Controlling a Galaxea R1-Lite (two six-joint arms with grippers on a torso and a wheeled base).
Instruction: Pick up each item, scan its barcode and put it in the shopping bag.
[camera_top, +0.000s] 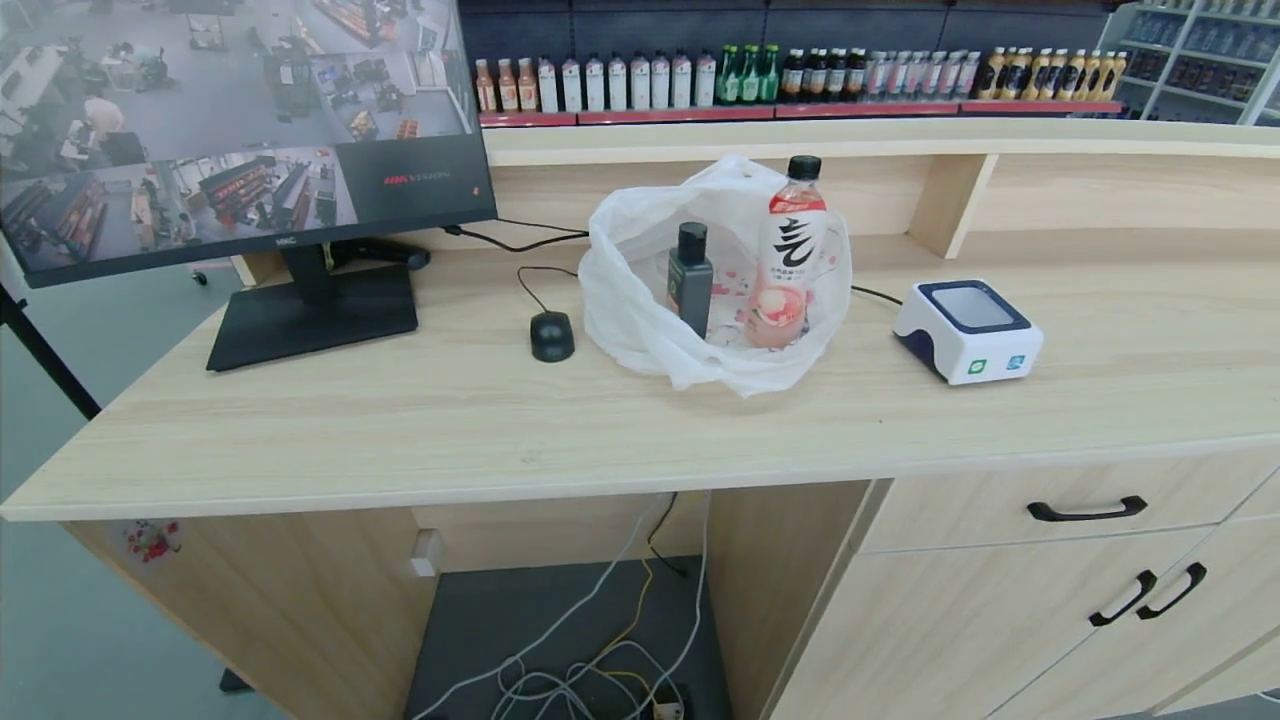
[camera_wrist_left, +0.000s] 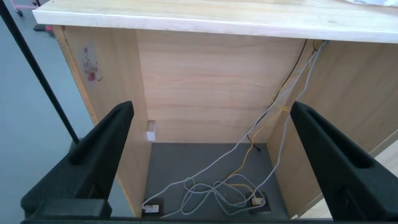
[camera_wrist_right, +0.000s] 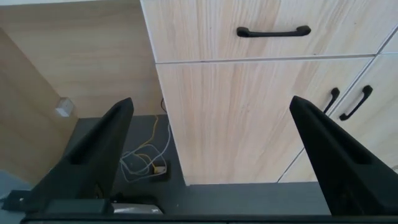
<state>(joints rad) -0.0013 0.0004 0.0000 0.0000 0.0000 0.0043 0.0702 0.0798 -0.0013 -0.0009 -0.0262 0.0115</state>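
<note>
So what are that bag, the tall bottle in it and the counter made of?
The shopping bag looks like thin plastic film: white, half see-through, crinkled and slumping. The tall bottle seems clear glossy plastic, its pink drink showing through. The counter looks like pale matt wood-grain board; solid wood or laminate, I cannot tell.

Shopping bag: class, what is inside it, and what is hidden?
Inside the white plastic shopping bag stand a dark grey bottle with a black cap and a tall clear pink drink bottle. Its crumpled front fold covers part of the counter.
</note>
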